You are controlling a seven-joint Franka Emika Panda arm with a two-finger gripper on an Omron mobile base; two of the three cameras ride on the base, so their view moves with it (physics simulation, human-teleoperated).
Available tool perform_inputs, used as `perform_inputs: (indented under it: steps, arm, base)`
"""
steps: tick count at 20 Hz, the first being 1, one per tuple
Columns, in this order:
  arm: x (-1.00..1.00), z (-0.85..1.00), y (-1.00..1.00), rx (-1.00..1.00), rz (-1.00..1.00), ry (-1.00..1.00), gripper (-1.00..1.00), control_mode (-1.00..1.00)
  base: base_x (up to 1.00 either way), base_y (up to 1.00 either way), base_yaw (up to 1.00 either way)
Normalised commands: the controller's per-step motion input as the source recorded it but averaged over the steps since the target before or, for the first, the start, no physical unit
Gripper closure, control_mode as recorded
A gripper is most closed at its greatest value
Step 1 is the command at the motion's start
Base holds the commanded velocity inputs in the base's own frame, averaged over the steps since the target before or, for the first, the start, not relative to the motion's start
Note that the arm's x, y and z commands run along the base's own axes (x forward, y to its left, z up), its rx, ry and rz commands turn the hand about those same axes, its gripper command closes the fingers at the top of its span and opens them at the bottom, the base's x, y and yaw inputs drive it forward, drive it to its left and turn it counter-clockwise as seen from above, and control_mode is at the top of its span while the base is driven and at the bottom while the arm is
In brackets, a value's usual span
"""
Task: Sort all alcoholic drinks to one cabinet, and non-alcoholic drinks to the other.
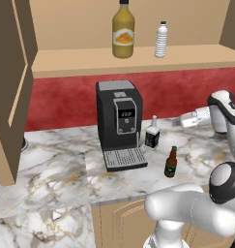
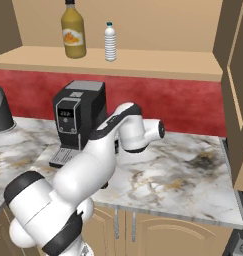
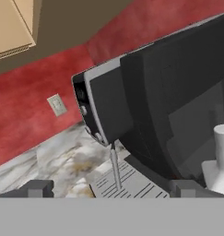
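Marble counter (image 1: pixel 51 164) runs under a red wall, with a wide tan cabinet shelf (image 1: pixel 128 60) above it. Up on that shelf, from left to right, stand the big yellow juice bottle (image 1: pixel 123 30) and the little ribbed water bottle (image 1: pixel 161 40), close together. Below sits the black coffee machine (image 1: pixel 119 121). Just right of it is the square bottle with a black label (image 1: pixel 153 133), and nearer the front edge, the brown beer bottle (image 1: pixel 171 163). Both drinks wait on the counter. The gripper (image 3: pixel 111 186) has its fingers spread wide, holding nothing, close to the coffee machine. It could bump the machine or knock the square bottle over while reaching.
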Motion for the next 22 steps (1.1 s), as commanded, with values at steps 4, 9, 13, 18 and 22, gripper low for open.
perform_inputs:
  steps: [4, 9, 13, 18, 22]
  arm:
    - [0.23, -0.14, 0.0, 0.0, 0.05, 0.0, -1.0, -1.0]
    - [0.23, -0.12, 0.0, 0.0, 0.06, 0.0, -1.0, -1.0]
    - [0.31, -0.11, 0.0, 0.0, 0.06, -0.01, -1.0, -1.0]
    - [0.24, -0.11, 0.0, 0.0, 0.07, -0.08, -1.0, -1.0]
    - [0.12, -0.14, 0.0, 0.0, 0.07, -0.11, -1.0, -1.0]
  base:
    - [0.0, 0.0, 0.0]
    - [0.0, 0.0, 0.0]
    - [0.0, 0.0, 0.0]
    - [0.0, 0.0, 0.0]
    - [0.0, 0.0, 0.0]
